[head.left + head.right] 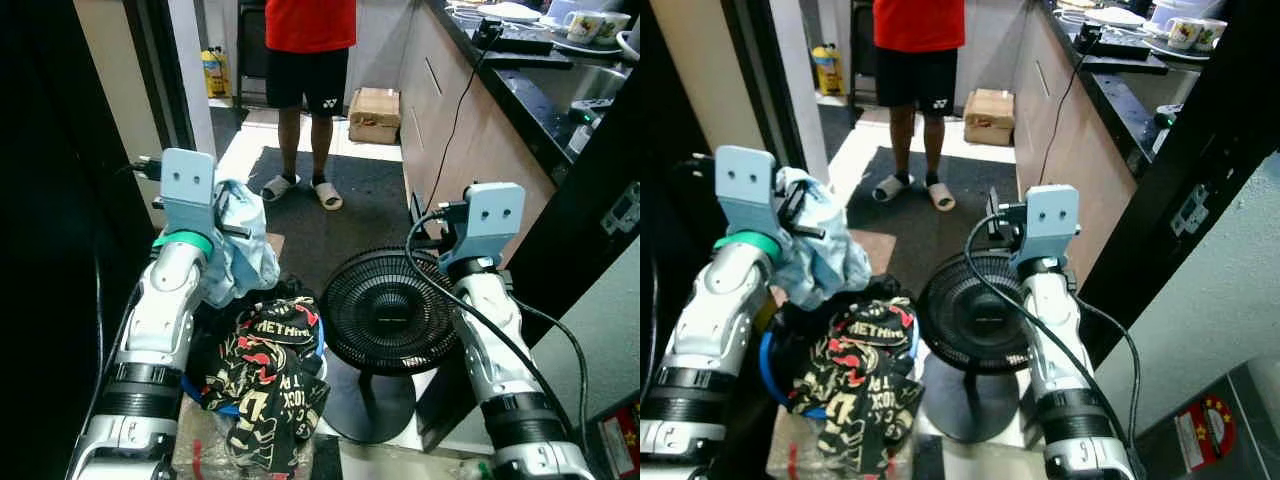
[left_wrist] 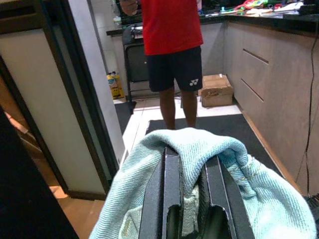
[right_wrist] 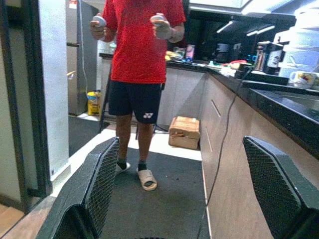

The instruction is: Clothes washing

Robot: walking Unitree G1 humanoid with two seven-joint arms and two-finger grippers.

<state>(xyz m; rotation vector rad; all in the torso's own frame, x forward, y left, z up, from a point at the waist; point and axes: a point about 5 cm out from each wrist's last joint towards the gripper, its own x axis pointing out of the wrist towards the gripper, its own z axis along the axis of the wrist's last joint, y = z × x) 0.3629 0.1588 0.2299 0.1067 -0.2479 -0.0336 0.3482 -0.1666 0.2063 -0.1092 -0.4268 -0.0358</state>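
Your left hand (image 2: 192, 199) is raised at chest height, clamped on a pale blue garment (image 1: 240, 245). In the left wrist view the cloth is draped over both fingers (image 2: 172, 189) and a fold is pinched between them; most of the fabric hangs down below the wrist. Grip looks adequate, but it is a bunched hold rather than a clean edge.

Below it sits a laundry pile (image 1: 265, 375), with a black patterned shirt on top, spilling over a blue-rimmed basket (image 1: 768, 375). The blue garment's lower end hangs just above or against this pile; I cannot tell whether it has cleared it.

Your right hand (image 3: 182, 189) is held up, fingers wide apart and carrying nothing. A black floor fan (image 1: 385, 310) stands just under the right forearm, with its base close beside the basket.

A person (image 1: 310, 60) in a red shirt and black shorts stands ahead on the dark mat (image 1: 350, 200), in the passage beside the worktop (image 1: 540, 85).

Judgement: the step in hand is lifting one item out for loading. No washer can be made out from here.

- Keep the left hand clamped and lift until the tail hangs free of the patterned shirt.
- Hold the right arm high when you turn, as the fan grille and the trailing cable (image 1: 440, 150) could snag.
- Check that the person's position leaves room before you walk.
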